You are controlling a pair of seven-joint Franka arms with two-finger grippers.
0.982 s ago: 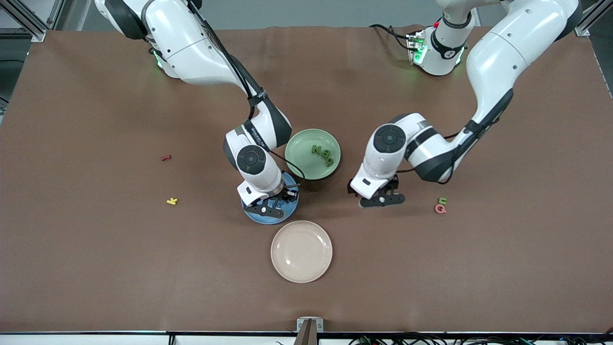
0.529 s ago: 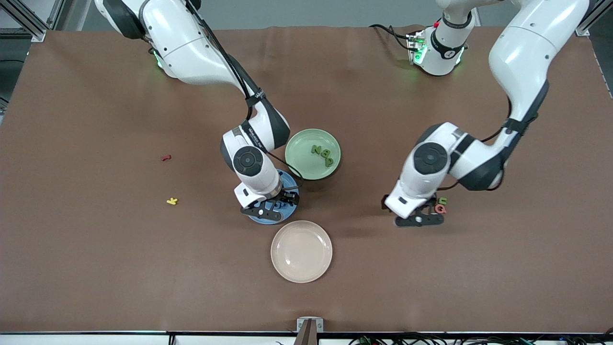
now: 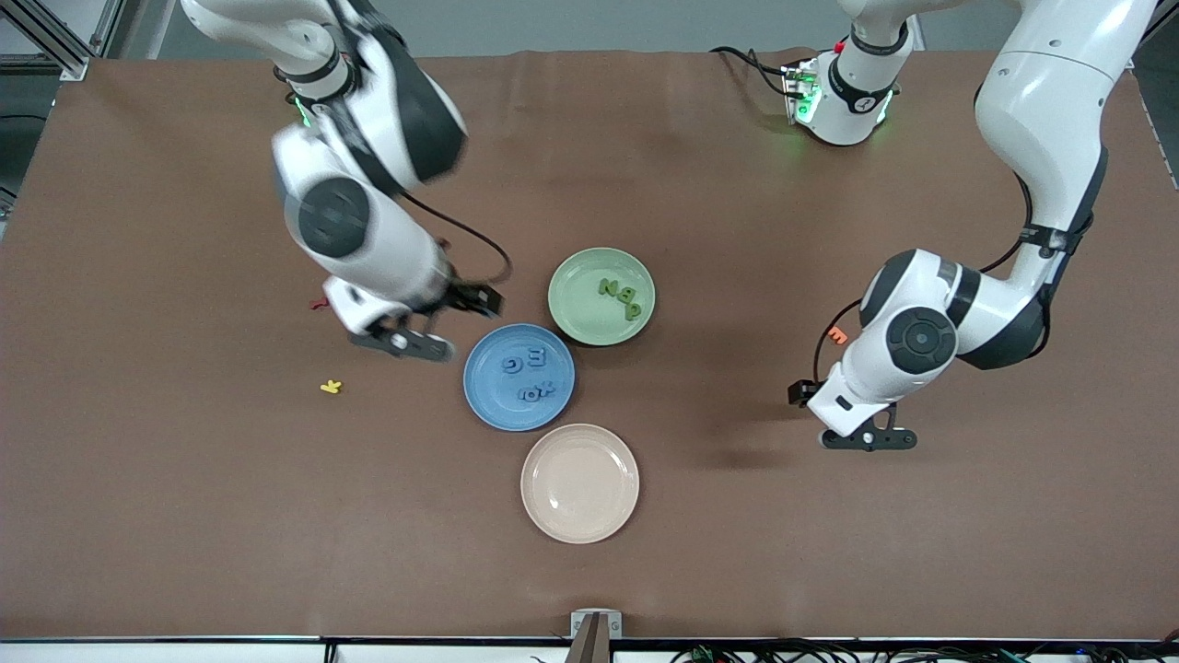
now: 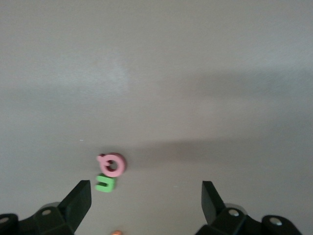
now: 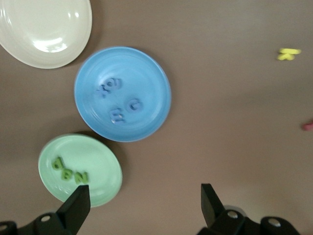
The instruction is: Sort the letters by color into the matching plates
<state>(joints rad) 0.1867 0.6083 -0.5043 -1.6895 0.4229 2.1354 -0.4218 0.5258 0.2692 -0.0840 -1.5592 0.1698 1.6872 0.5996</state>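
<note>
While left pincer hovers agape, green letter lies just beside.

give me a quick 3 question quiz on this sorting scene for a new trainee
1. True or false: the blue plate holds four blue letters.
2. How many green letters lie in the green plate? A) one B) three C) four
3. Fill in: the last loose green letter lies beside a ____ letter, under the open left gripper.

The open right gripper hangs over bare table beside the blue plate.

Key: 1 true; 2 B; 3 pink
</note>
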